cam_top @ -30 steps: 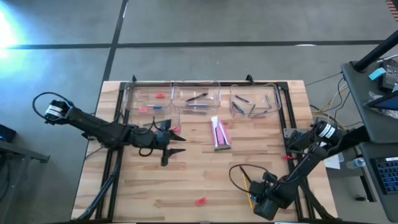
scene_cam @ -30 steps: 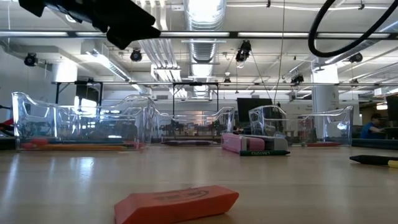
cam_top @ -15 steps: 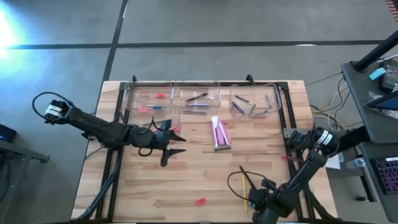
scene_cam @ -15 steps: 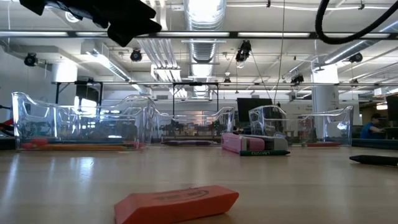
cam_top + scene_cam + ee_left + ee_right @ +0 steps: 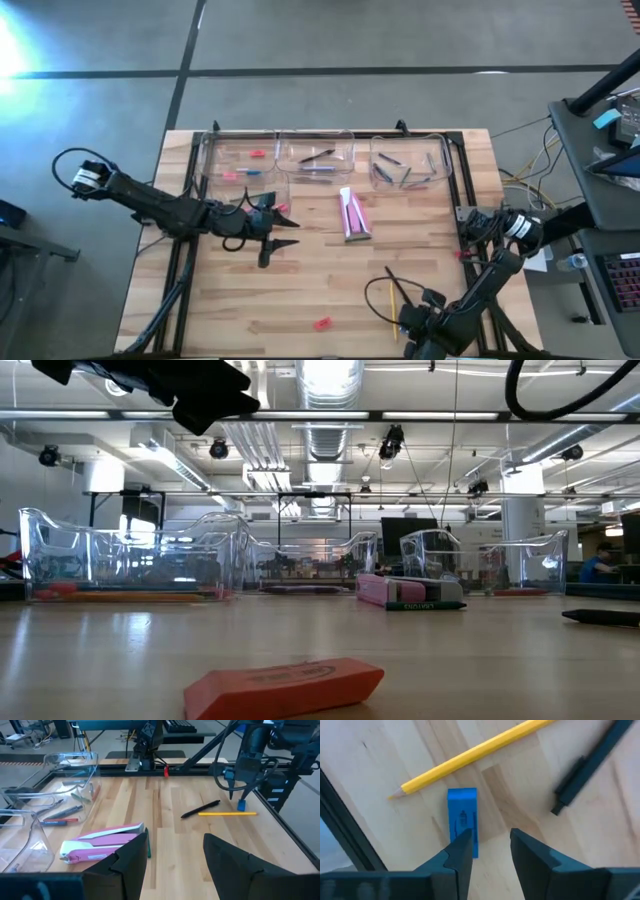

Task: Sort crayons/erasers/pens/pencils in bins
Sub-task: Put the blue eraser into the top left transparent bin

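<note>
My right gripper (image 5: 490,855) is open and points down at the table's near right corner (image 5: 418,328). A blue eraser (image 5: 462,820) lies just ahead of one finger, which overlaps its near end in the right wrist view. A yellow pencil (image 5: 470,757) and a black pen (image 5: 590,765) lie beyond it. My left gripper (image 5: 282,232) hangs open above the table's left middle, holding nothing. A red eraser (image 5: 321,323) lies flat near the front edge. Three clear bins (image 5: 315,158) stand along the far edge, holding pens and small red pieces.
A pink-and-white flat pack (image 5: 353,213) with a green stick beside it lies mid-table. A small red piece (image 5: 284,208) lies by my left gripper. Black rails (image 5: 462,190) run along the table's sides. Bare wood lies between the pack and the front edge.
My right gripper has drawn back a little toward the table's near edge and risen slightly, its finger gap unchanged. The yellow pencil, already mostly in view a second ago in the high view, still shows along its length.
</note>
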